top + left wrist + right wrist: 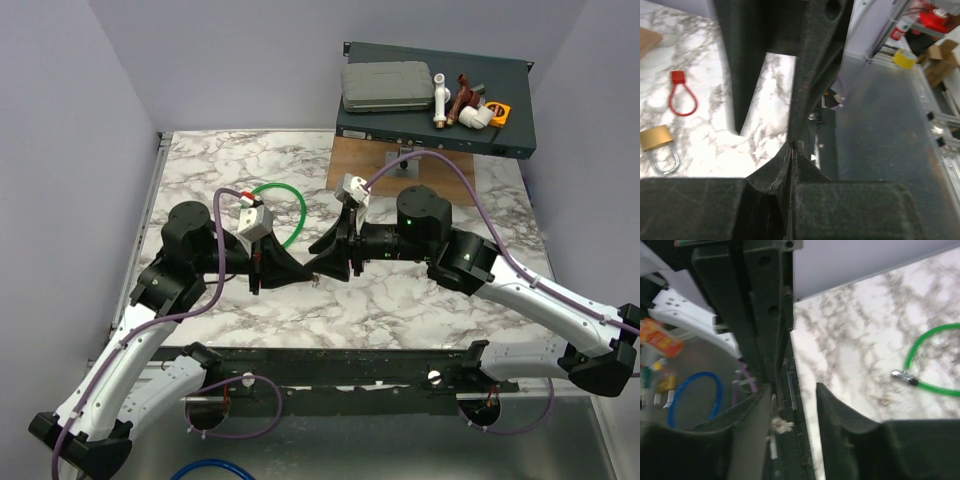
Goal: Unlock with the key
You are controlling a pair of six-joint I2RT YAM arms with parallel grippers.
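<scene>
My left gripper (308, 276) is shut above the middle of the marble table (200, 170). In the left wrist view a thin red sliver, the key (792, 148), is pinched between its tips (793, 146); a small metal bit (318, 281) pokes out below them. My right gripper (318, 262) meets it tip to tip. Its jaws (790, 389) stand open around the left fingers and hold nothing. The brass padlock (657, 145) with its silver shackle lies flat on the marble, apart from both grippers. A red cord loop (681, 97) lies beside it.
A green cable loop (290, 210) with a metal end (902, 376) lies behind the grippers. A wooden board (370, 160) and a dark case (435, 100) carrying small parts stand at the back right. The table's near edge (350, 355) runs well in front of the grippers.
</scene>
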